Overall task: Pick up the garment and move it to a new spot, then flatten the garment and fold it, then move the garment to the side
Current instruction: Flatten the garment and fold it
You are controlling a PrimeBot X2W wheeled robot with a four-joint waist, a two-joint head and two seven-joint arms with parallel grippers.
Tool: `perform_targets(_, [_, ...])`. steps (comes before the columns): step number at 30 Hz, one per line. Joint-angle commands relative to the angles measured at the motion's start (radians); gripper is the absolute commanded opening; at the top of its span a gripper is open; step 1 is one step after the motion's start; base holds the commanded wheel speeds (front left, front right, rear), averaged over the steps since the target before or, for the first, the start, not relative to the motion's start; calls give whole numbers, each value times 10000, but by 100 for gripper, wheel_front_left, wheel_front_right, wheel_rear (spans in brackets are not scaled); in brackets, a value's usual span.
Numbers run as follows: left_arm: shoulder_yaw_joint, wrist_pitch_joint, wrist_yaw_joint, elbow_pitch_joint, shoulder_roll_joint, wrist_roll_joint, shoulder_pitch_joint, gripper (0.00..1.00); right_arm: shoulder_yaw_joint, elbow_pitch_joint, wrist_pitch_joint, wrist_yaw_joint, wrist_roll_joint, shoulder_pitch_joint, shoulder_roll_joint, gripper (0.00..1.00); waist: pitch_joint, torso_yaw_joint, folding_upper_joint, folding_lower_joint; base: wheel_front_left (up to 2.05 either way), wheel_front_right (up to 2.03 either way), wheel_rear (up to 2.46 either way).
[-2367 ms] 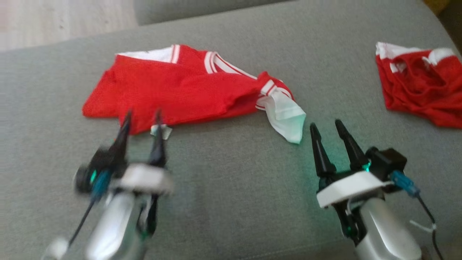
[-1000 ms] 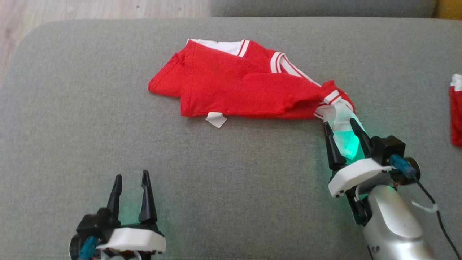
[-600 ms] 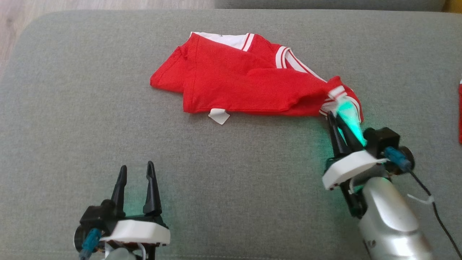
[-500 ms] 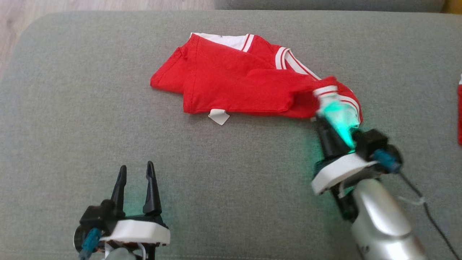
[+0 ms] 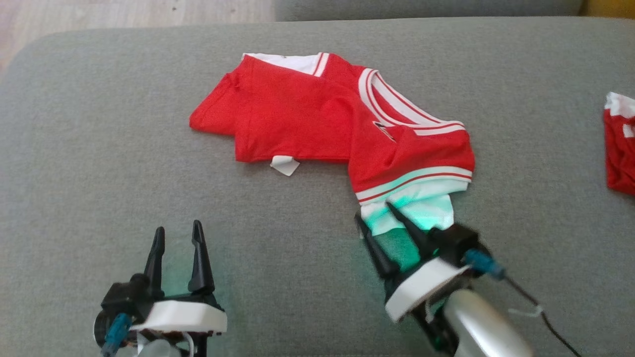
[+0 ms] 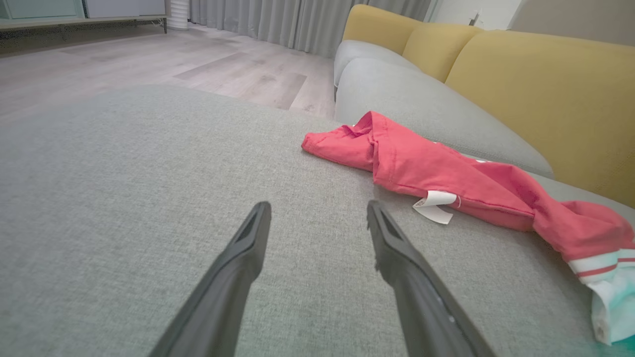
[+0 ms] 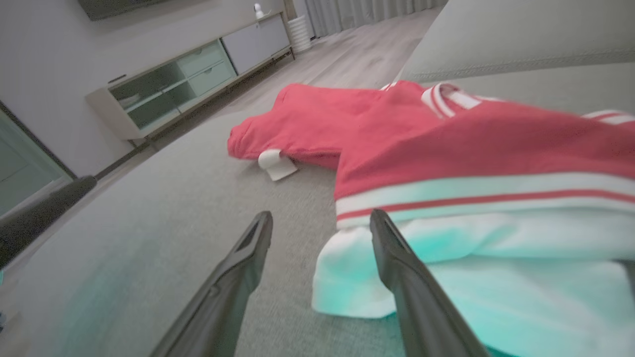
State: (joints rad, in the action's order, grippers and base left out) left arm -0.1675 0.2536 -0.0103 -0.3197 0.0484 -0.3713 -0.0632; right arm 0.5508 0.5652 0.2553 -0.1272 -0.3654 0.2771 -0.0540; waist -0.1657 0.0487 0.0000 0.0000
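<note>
Pincers both gape, released: left pincer [image 5: 177, 227] idle nearest, right pincer [image 5: 374, 212] with its tips at the white sleeve hem [image 5: 419, 214]. Closing there might snag one layer only and drag it askew. Red knit jersey with white striped trim [image 5: 297, 114] lies rumpled, half-doubled, mid grey fabric sofa cushion [image 5: 99, 124].

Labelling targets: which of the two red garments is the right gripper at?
The middle garment, with the loose white tag; its white end lies at the open right gripper. The other garment sits apart, far right.
</note>
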Motion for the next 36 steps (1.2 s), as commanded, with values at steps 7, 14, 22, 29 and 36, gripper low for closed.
perform_targets(7, [285, 82, 1, 326, 18, 116, -475, 100, -2293, -508, 65, -35, 945, -391, 35, 100, -56, -245, 0, 0, 0, 0, 0])
perform_targets(14, [43, 82, 51, 316, 18, 174, -546, 100, -3063, 870, 65, -35, 1378, -101, 36, 100, -192, -29, 0, 0, 0, 0, 0])
perform_targets(22, [58, 82, 55, 340, 18, 191, -539, 100, -3160, 2239, 64, -35, 1378, 446, 37, 0, -246, 120, 0, 0, 0, 0, 0])
perform_targets(29, [219, 82, 16, 342, 18, 96, -494, 100, -4400, 2091, 64, -35, 1805, 20, -109, 0, -153, -436, 0, 0, 0, 0, 0])
perform_targets(36, [170, 82, 148, 96, 18, 75, -1000, 100, -5127, 759, 64, -35, 1766, -123, -146, 100, -431, -1039, 0, 0, 0, 0, 0])
